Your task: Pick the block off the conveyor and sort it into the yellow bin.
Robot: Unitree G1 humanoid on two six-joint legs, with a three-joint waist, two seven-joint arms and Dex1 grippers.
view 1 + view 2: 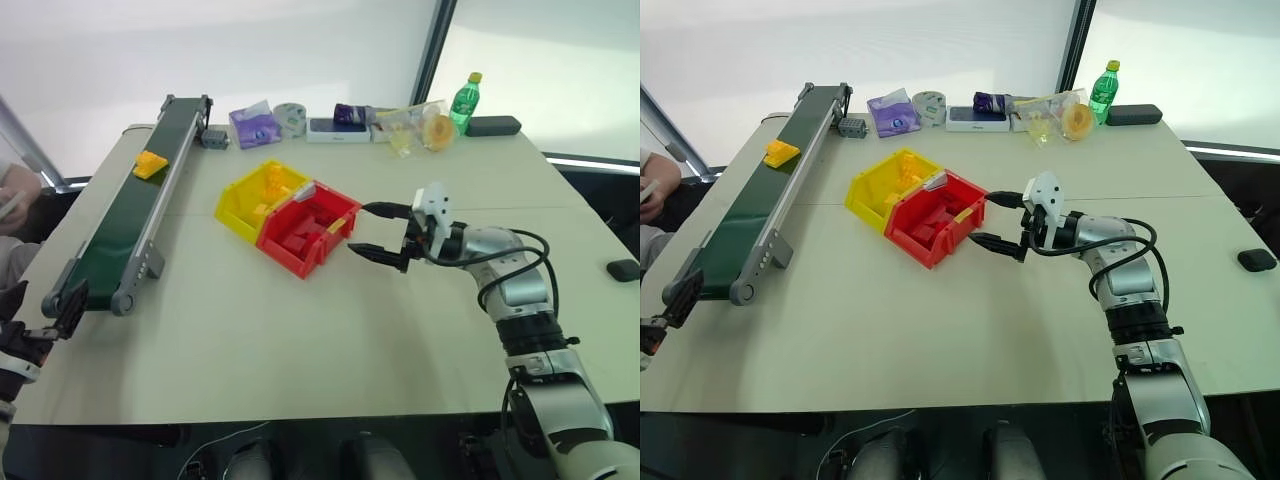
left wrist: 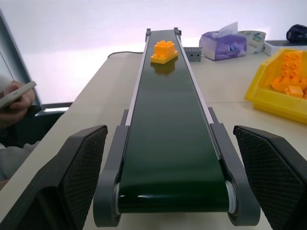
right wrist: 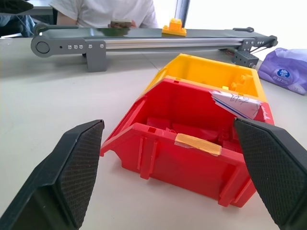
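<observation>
the block (image 1: 150,164) sat on the conveyor (image 1: 110,240), on the far half of the dark green belt, well short of the far roller and nearer the rail away from the bins. in the left wrist view it rested flat, studs up, untouched. the left gripper (image 1: 58,312) hung at the near end of the conveyor, just off the end roller, pointing along the belt; its jaws stood wide apart, narrower than the belt frame, one finger (image 2: 67,177) either side of the near roller in the wrist view, nothing between them. the yellow bin (image 1: 243,195) stood on the table (image 1: 300,330) beside the conveyor, touching the red bin (image 1: 300,250) on its right; several orange pieces (image 2: 290,79) already lay in it. red pieces lay in the red bin, and a strip of tape and a torn paper label sat on its rim. the right gripper (image 1: 378,232) hovered just right of the red bin, level, aimed at its side wall, jaws spread and empty, fingers (image 3: 72,167) apart from the bin. along the far edge of the table: tissue pack (image 1: 254,126), tape roll (image 1: 290,118), green bottle (image 1: 463,100) and other clutter. a person's hand (image 2: 17,103) with a phone showed past the left side of the conveyor.
</observation>
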